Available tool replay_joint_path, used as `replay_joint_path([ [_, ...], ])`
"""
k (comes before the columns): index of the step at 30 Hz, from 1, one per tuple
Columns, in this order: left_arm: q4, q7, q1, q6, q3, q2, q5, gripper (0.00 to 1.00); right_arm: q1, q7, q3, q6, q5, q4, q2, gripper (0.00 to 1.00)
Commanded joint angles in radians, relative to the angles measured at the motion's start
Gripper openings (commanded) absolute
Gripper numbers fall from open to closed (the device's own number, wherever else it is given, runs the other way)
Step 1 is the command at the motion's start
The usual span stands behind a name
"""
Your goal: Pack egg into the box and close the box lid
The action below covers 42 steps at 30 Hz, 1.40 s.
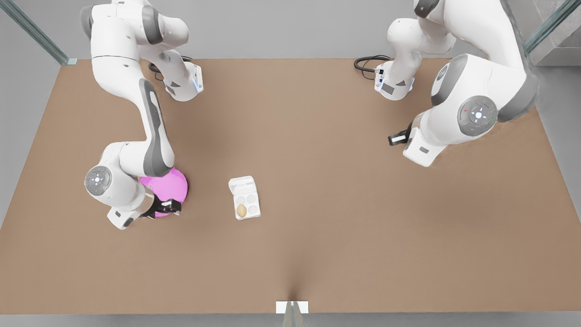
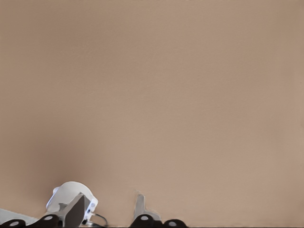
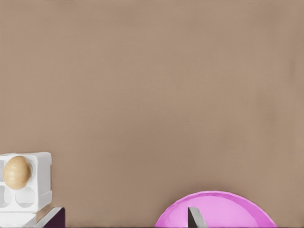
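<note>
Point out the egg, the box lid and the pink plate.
egg (image 1: 241, 210): front view, middle of its shell.
box lid (image 1: 242, 184): front view, centre of the open flap.
pink plate (image 1: 170, 184): front view, bare pink surface.

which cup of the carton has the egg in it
The egg sits in the box cup at the corner nearest the camera on the front view's left, farthest from the open box lid. The other three cups are empty.

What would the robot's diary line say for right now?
egg: in box cup | box lid: open | right hand: open, at pink plate | left hand: open, waiting away from box
</note>
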Motion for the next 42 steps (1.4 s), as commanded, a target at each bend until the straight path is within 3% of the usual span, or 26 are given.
replay_joint_path([
  [1,0.02,-0.052,-0.036,0.006,-0.041,0.029,-0.061,0.21,0.001,-0.002,-0.028,-0.006,-0.002,0.0,-0.016,1.0],
  [2,0.035,-0.171,-0.119,0.084,-0.078,0.078,-0.061,0.21,-0.004,-0.019,-0.055,-0.05,-0.041,0.006,-0.052,1.0],
  [3,0.035,-0.288,-0.194,0.176,-0.078,0.118,-0.061,0.21,-0.068,-0.019,-0.018,-0.078,-0.12,0.011,-0.09,1.0],
  [4,0.055,-0.435,-0.269,0.306,-0.08,0.179,-0.074,0.21,-0.232,-0.017,0.146,-0.095,-0.216,0.006,-0.144,1.0],
  [5,0.08,-0.509,-0.306,0.415,-0.08,0.244,-0.097,0.21,-0.32,-0.016,0.22,-0.115,-0.238,0.003,-0.168,1.0],
  [7,0.186,-0.606,-0.375,0.532,-0.08,0.38,-0.097,0.21,-0.334,-0.014,0.219,-0.153,-0.236,0.011,-0.196,1.0],
  [14,0.281,-0.577,-0.435,0.851,-0.115,0.57,-0.089,0.21,-0.349,-0.011,0.202,-0.15,-0.232,0.037,-0.153,1.0],
  [19,0.272,-0.222,-0.424,0.848,-0.103,0.613,-0.084,0.21,-0.345,-0.01,0.202,-0.145,-0.235,0.051,-0.141,1.0],
  [27,0.275,-0.215,-0.433,1.012,-0.107,0.693,-0.086,0.21,-0.334,0.023,0.202,-0.144,-0.235,0.051,-0.139,1.0],
  [42,0.281,-0.144,-0.432,1.139,-0.118,0.768,-0.091,0.21,-0.331,0.026,0.205,-0.144,-0.224,0.052,-0.139,1.0],
])
